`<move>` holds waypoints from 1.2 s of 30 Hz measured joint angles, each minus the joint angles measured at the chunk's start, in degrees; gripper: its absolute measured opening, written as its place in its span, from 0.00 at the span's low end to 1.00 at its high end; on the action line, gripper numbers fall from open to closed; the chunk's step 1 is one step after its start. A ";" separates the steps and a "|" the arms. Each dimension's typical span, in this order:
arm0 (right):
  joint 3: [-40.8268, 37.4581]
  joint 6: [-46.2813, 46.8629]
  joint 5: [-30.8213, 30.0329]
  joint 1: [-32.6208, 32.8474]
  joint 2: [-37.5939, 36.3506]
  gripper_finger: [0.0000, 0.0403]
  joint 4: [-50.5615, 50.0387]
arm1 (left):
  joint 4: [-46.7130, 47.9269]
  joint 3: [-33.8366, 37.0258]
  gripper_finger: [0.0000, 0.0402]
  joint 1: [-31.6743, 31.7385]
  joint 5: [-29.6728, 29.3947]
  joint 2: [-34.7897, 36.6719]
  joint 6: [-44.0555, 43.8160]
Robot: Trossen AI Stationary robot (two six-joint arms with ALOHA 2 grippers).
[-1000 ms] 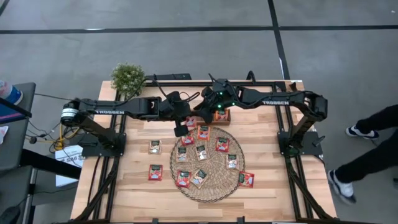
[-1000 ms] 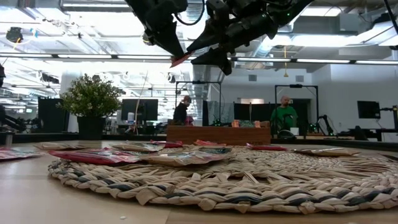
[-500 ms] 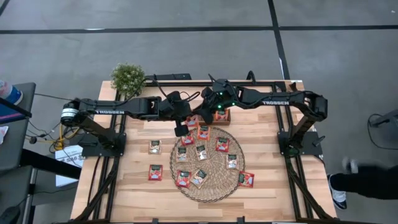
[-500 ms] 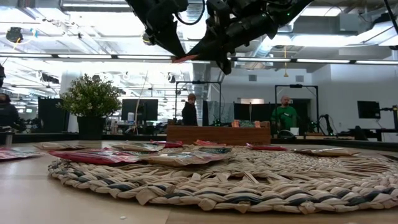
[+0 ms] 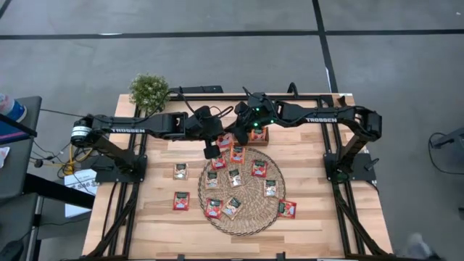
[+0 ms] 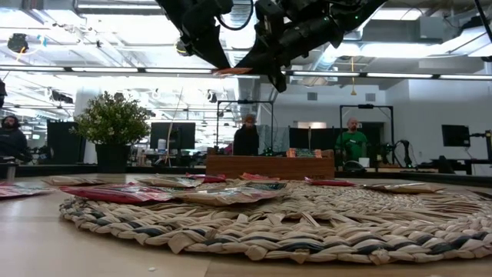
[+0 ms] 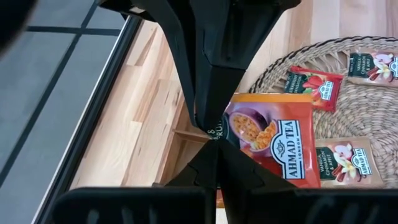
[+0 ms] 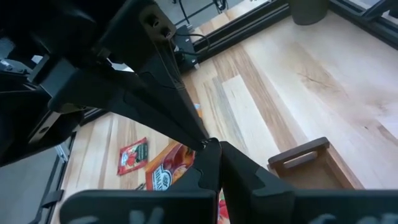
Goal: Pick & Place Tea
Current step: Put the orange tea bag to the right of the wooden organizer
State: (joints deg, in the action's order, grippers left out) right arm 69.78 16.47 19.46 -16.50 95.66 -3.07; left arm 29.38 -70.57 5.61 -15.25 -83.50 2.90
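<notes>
One red-orange tea sachet [image 7: 273, 140] hangs in the air above the far edge of the round wicker mat [image 5: 243, 214]. My left gripper [image 5: 220, 140] and my right gripper [image 5: 233, 138] meet tip to tip there, both shut on it. In the low view the sachet [image 6: 233, 71] shows as a thin level strip high over the mat. Several more sachets lie flat on the mat [image 6: 254, 231], such as one at its middle [image 5: 235, 177]. The brown wooden tray [image 5: 259, 135] sits on the table just beyond the mat. My left gripper pinches the sachet at one side edge [image 7: 231, 138] between its two fingertips. The fingers slant down from the table's left. The sachet is lifted clear and lies about level. My right gripper pinches the same edge of the sachet [image 8: 189, 154], right against the left gripper's tips. Its fingers slant down from the table's right. The rest of the sachet spreads out flat to one side of the fingertips, clear of the mat.
Three sachets lie off the mat on the bare wood [image 5: 180, 171] [image 5: 180, 201] [image 5: 287, 209]. A potted plant [image 5: 149, 90] stands at the far left corner. People stand in the room beyond the table [image 6: 247, 138].
My right gripper has shut on the sachet that my left gripper holds up. The sachet, which tipped down at one end before, now lies level between the two grippers. Neither arm has moved much.
</notes>
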 joint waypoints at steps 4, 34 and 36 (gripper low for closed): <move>0.00 0.02 -0.62 0.01 0.00 0.00 0.00 | -0.10 0.00 0.00 0.00 -0.04 0.00 0.00; -0.02 -1.33 -5.85 -0.62 -0.39 0.00 -3.94 | 8.05 0.00 0.38 0.00 -12.46 0.02 1.45; -0.02 -2.50 -7.90 -1.40 -0.57 0.00 -6.79 | 12.26 0.00 0.40 0.14 -15.78 0.04 1.15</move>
State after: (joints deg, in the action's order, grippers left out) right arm 69.76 13.96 11.56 -17.90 95.08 -9.86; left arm 41.64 -70.57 5.74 -31.02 -83.46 4.04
